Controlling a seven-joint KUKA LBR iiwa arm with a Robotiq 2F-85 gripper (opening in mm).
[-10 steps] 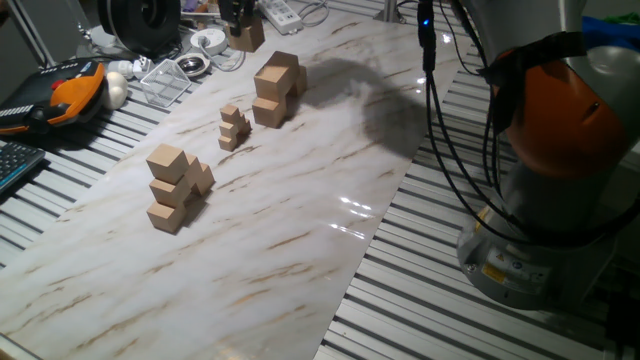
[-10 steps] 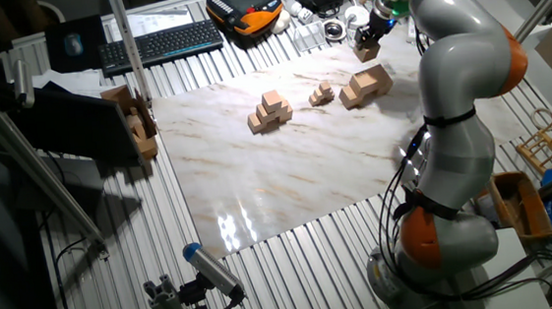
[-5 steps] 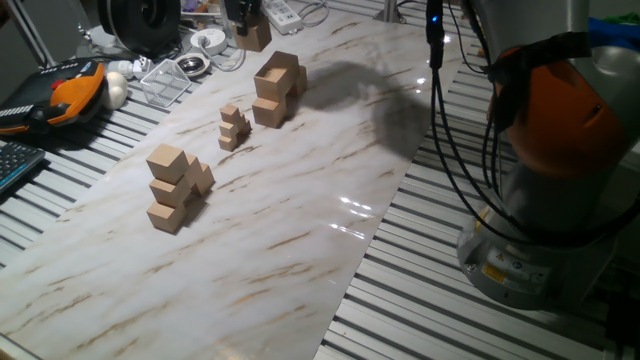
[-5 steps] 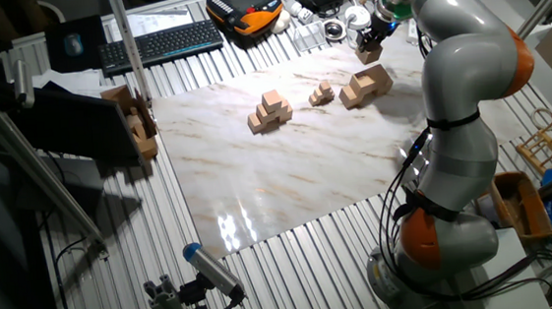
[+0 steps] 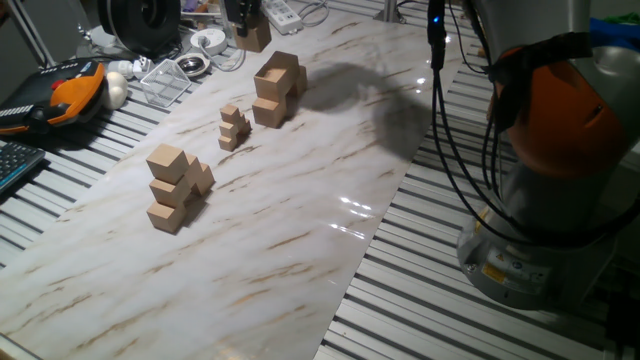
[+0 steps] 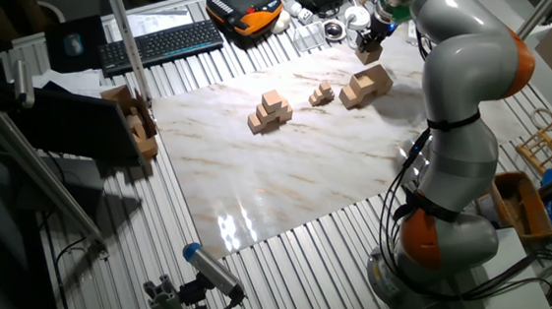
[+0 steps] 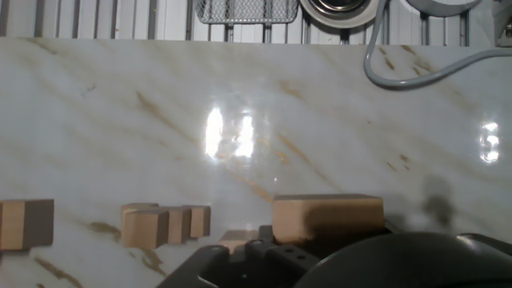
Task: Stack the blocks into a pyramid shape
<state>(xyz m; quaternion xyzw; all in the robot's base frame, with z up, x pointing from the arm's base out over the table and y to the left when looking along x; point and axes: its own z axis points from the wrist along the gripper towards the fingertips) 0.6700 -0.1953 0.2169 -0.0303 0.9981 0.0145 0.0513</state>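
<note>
My gripper [image 5: 243, 22] hangs over the far end of the marble board, shut on one tan wooden block [image 5: 253, 37]. The other fixed view shows the same gripper [image 6: 370, 43] and held block [image 6: 368, 54] just beyond a pile of like-sized blocks [image 6: 367, 85]. That pile [image 5: 276, 84] is stepped, two cubes high at one side. In the hand view a block [image 7: 326, 218] of that pile fills the lower middle, above the dark gripper body. The fingertips are hidden there.
A small heap of much smaller tan cubes [image 5: 233, 127] lies mid-board. A stepped pile of mid-sized cubes [image 5: 176, 187] stands nearer the front. A wire basket [image 5: 165, 80], cables and an orange pendant [image 5: 75, 88] crowd the far left. The robot base [image 5: 545, 200] stands at the right.
The gripper with its block shifted slightly to the right a second ago and has since stayed nearly still. The piles have not moved.
</note>
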